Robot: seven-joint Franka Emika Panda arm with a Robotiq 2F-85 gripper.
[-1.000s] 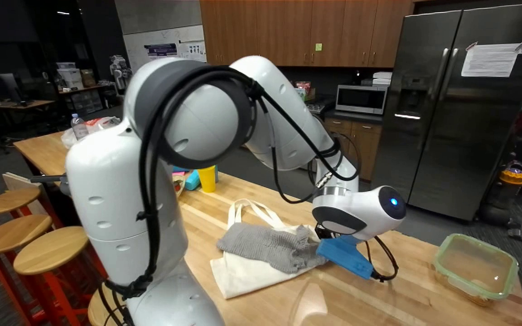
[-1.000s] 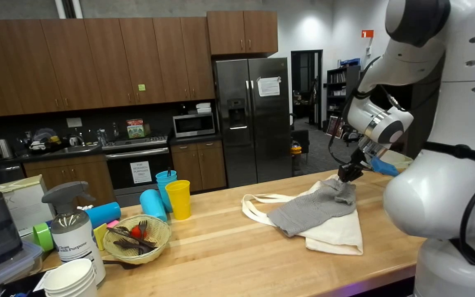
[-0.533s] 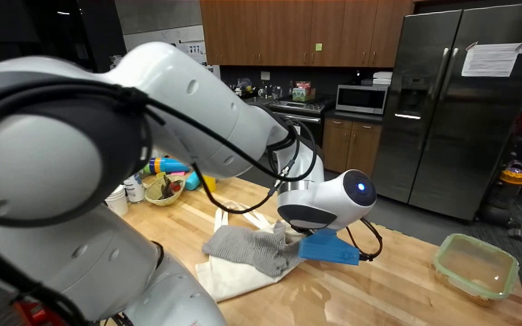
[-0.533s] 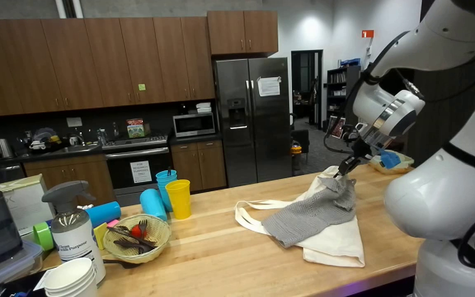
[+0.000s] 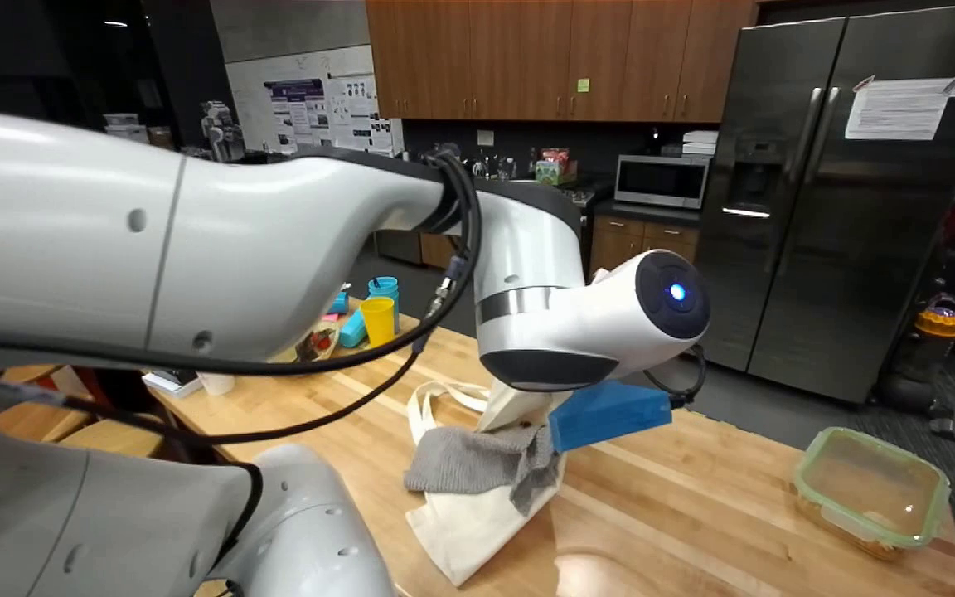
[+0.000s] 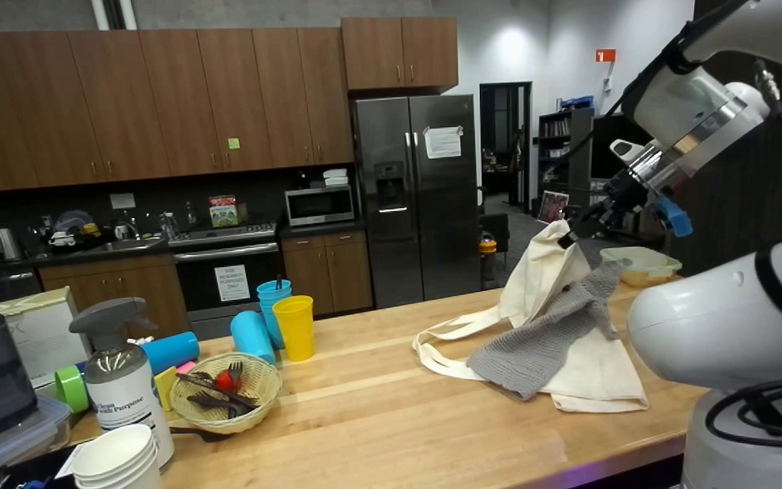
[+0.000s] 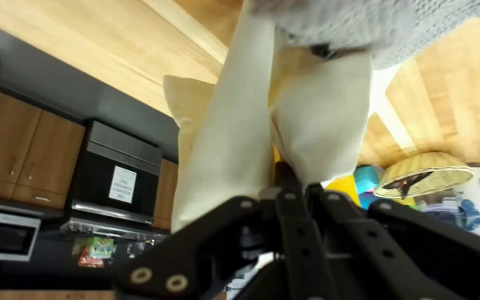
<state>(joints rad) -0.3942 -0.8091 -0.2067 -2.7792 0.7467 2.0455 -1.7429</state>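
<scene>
In an exterior view we see the gripper [image 6: 566, 240] with its jaws closed, pinching the raised edge of the tote bag [image 6: 533, 275] at their very tips. The bag slopes from the jaws down to the table [image 6: 364, 414], and its straps [image 6: 445, 367] lie below them, off to the side. The grey knit cloth [image 6: 533, 346] drapes across the bag beneath the jaws; if that slope steepened, we think it could slide off.

In an exterior view the blue piece [image 5: 610, 414] at the wrist hides the fingertips, so we cannot check the grip from there. One end of the knit cloth droops just under the jaws, where it might drag on the bag. The green-rimmed container [image 5: 846, 514] sits well apart from them and seems unlikely to interfere.

In the wrist view the fingers [image 7: 292, 204] stand close together with only thin cream fabric between them. That small pinch worries us most: under the pull of the hanging fabric and the cloth's weight, the fold could slip free, or the whole bag could skid along the table.
</scene>
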